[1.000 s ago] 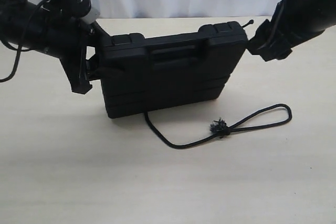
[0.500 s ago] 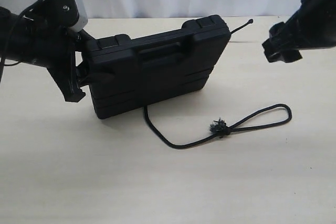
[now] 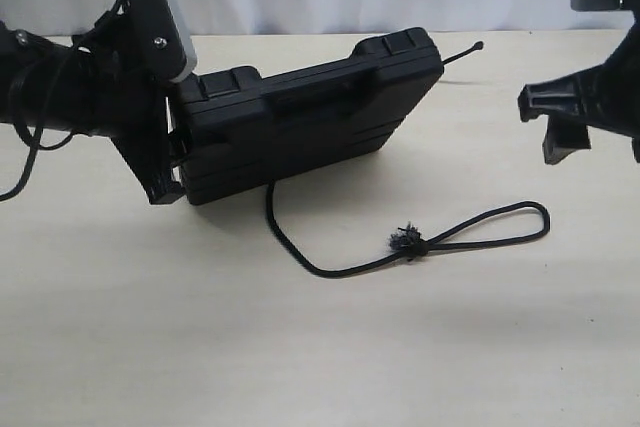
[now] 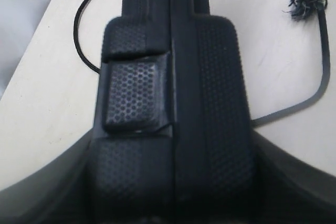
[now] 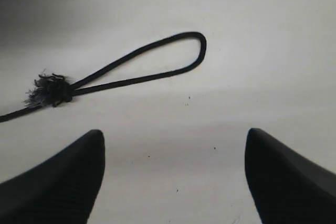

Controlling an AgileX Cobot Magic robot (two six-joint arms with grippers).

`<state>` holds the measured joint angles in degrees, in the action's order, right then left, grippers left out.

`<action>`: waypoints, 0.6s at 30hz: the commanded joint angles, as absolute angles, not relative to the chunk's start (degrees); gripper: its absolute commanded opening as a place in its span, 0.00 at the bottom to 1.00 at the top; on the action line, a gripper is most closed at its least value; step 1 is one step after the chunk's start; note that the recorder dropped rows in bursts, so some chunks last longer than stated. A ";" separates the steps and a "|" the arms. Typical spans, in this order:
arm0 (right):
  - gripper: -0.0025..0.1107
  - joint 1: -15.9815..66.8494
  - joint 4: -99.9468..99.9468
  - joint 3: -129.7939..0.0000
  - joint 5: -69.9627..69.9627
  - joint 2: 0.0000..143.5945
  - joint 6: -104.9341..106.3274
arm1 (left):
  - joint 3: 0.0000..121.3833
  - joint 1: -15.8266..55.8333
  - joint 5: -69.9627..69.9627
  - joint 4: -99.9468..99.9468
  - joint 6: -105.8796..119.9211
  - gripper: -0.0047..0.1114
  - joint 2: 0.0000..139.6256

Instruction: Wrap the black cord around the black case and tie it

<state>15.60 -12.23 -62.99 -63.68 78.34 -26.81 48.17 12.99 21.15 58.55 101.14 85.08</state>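
Note:
The black case (image 3: 310, 112) stands tilted on its long edge at the table's back, handle side up. My left gripper (image 3: 175, 162) is shut on the case's left end; in the left wrist view the case (image 4: 173, 103) fills the space between the jaws. The black cord (image 3: 330, 269) comes out from under the case and curves across the table to a frayed knot (image 3: 407, 240) and a loop (image 3: 500, 227). Its small knotted tip (image 3: 477, 46) sticks out behind the case's right corner. My right gripper (image 3: 560, 127) hangs open and empty to the right, above the loop (image 5: 173, 51).
The light wooden table (image 3: 300, 347) carries only the case and the cord. A pale curtain hangs along its back edge. Smooth black arm cables (image 3: 30, 162) hang at the far left.
My right gripper has drawn away from the case's right corner, moving right and down. My left gripper has swung the case left and tilted it. The cord's knot slid slightly left.

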 commanded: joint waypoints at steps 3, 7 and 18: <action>0.63 15.52 -13.29 -56.15 -61.61 80.45 -40.04 | 48.10 13.47 18.97 59.12 101.83 0.04 84.68; 0.63 15.52 -12.49 -50.77 -52.90 81.62 -49.14 | 48.10 13.47 19.93 59.12 101.83 0.04 84.68; 0.63 15.52 -8.95 -43.34 -31.01 87.66 -63.16 | 48.10 13.47 20.12 59.12 101.93 0.04 84.68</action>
